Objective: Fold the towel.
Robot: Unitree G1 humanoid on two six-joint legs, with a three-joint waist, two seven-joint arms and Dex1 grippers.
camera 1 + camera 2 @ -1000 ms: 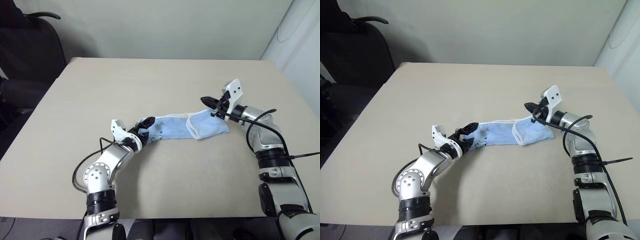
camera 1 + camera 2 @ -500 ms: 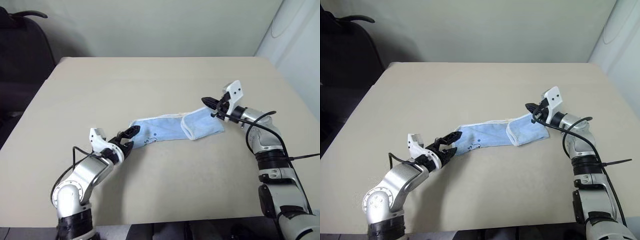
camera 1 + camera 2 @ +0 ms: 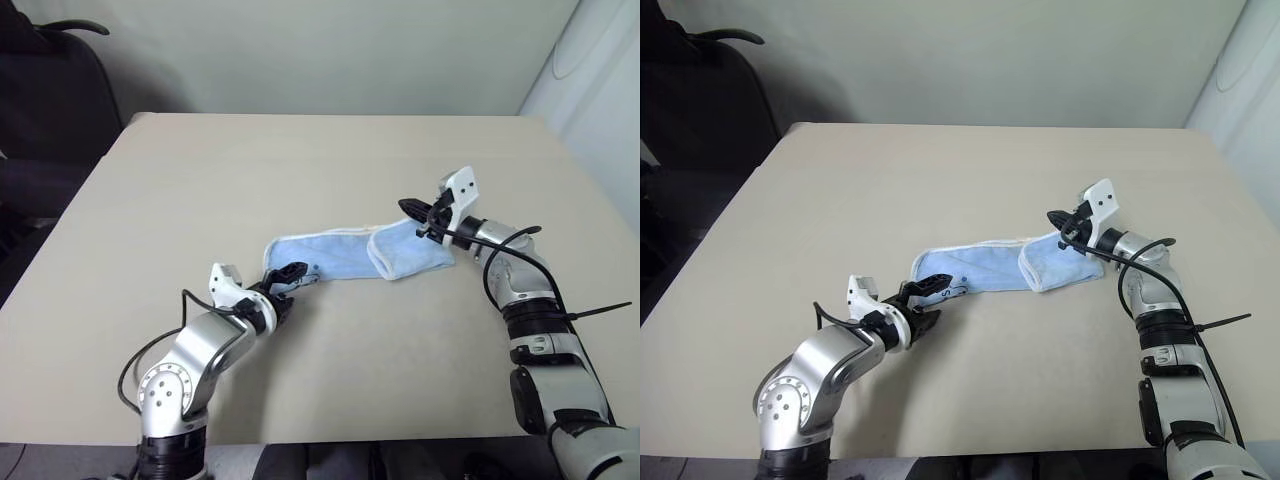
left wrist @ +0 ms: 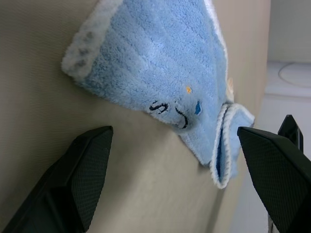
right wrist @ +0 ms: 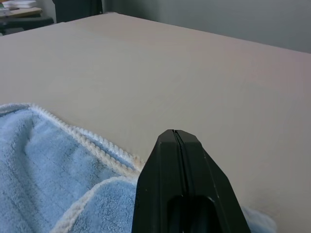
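Towel lies on the tabletop, its right end folded over. Left end effector gapes wide, empty, at its left end; right end effector closed tight, empty.

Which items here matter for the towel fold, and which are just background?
Job:
towel, one end folded over
left pincer, open at the towel's near end
right pincer, shut, above the folded end

Background:
table
dark chair

The right gripper has its 2 black fingers pressed together above the light blue towel, whose white stitched edging curves across the beige table.
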